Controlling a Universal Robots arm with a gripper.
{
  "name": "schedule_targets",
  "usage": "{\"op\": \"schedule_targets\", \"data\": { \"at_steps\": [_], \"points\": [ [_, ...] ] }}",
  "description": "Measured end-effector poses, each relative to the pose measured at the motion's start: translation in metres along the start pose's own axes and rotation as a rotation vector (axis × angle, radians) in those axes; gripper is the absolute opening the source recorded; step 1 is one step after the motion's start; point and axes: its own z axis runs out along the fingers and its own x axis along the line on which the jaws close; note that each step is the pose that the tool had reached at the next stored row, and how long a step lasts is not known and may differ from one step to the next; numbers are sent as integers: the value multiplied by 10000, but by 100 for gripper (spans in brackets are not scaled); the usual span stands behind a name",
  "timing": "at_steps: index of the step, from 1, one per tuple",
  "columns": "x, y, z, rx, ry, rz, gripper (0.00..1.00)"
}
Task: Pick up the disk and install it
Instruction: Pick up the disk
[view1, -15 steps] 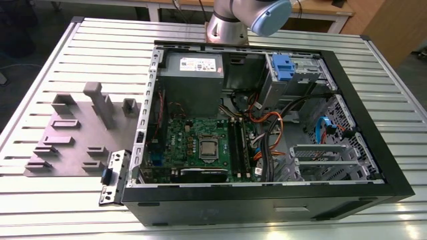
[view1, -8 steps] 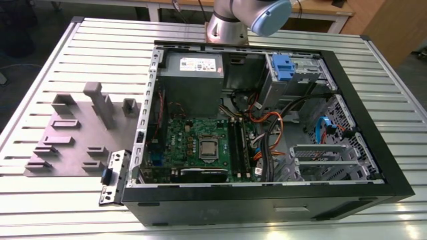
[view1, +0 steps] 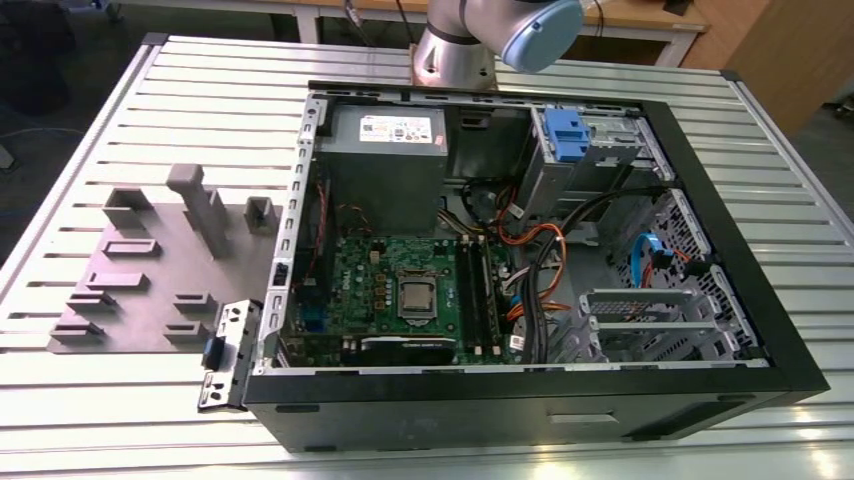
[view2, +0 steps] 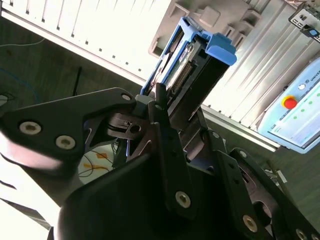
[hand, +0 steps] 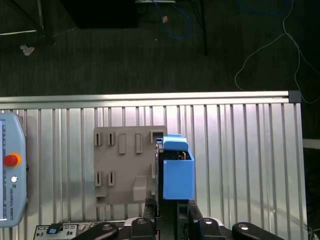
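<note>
In both wrist views my gripper (view2: 172, 107) is shut on the disk (view2: 192, 60), a black drive in a blue plastic carrier. Black fingers (view2: 162, 100) clamp the disk's near end, and its far end sticks out past them. In the first wrist view the disk (hand: 177, 172) hangs edge-on from the gripper (hand: 167, 210), high above a grey fixture plate (hand: 122, 165) on the slatted table (hand: 240, 150). In the exterior view the arm's base and a blue-capped joint (view1: 541, 30) stand behind the open computer case (view1: 534, 400).
The case lies open on the table, with a motherboard (view1: 400, 290), a grey power supply box (view1: 387, 130) and a blue bracket (view1: 567, 135) in the drive bay. The fixture plate (view1: 147, 270) sits on the exterior view's left. A pendant with a red button (hand: 11, 160) rests nearby.
</note>
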Motion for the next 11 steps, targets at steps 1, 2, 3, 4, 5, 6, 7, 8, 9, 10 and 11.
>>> {"op": "schedule_targets", "data": {
  "at_steps": [1,2,3,4,5,6,7,8,9,10,11],
  "points": [
    [1,-1,18,0,0,3,35],
    [2,-2,35,-1,0,7,35],
    [3,-2,53,0,0,10,35],
    [4,-3,71,-1,0,14,35],
    [5,-3,90,1,-1,18,35],
    [6,-3,109,1,-1,22,35],
    [7,-4,126,0,0,25,35],
    [8,-5,144,0,0,29,35],
    [9,-5,162,1,-1,33,35],
    [10,-6,180,2,-1,37,35],
    [11,-6,199,2,-1,40,35]
  ]
}}
